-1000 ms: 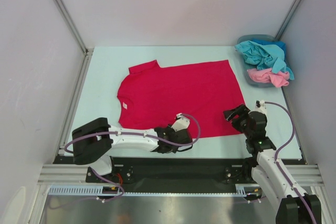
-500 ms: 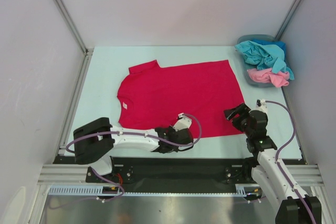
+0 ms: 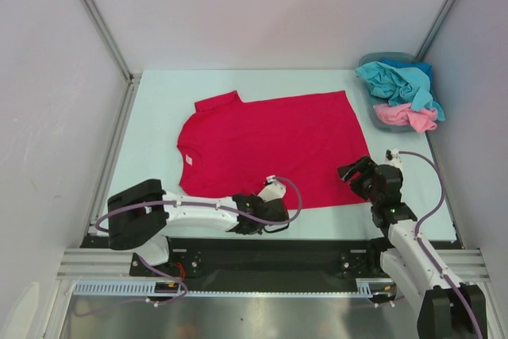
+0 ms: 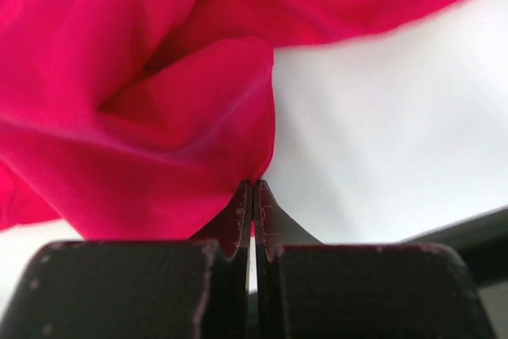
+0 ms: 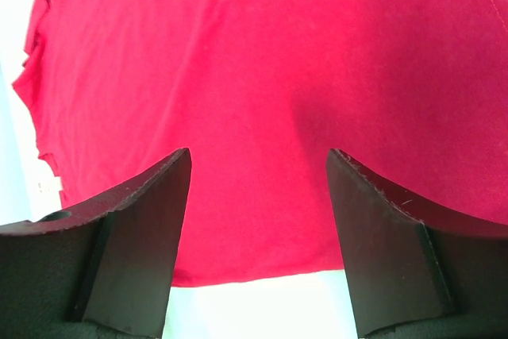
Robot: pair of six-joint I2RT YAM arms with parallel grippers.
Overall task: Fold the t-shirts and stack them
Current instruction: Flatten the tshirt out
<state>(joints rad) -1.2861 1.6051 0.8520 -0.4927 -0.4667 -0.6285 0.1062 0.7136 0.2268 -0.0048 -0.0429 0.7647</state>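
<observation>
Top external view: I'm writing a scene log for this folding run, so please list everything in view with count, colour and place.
Crimson red cloth t-shirt: one, red, spread flat mid-table.
Teal-blue crumpled cloth: count unclear, teal, piled in the basket.
Light pink crumpled cloth: one, pink, at the basket's near end.
Blue-grey plastic basket: one, blue-grey, table's far right corner.
Pale table: one, pale blue-white, under everything.
Left fingers: two, black, shut on the t-shirt's near edge.
Right fingers: two, black, open over the t-shirt's near right corner.
</observation>
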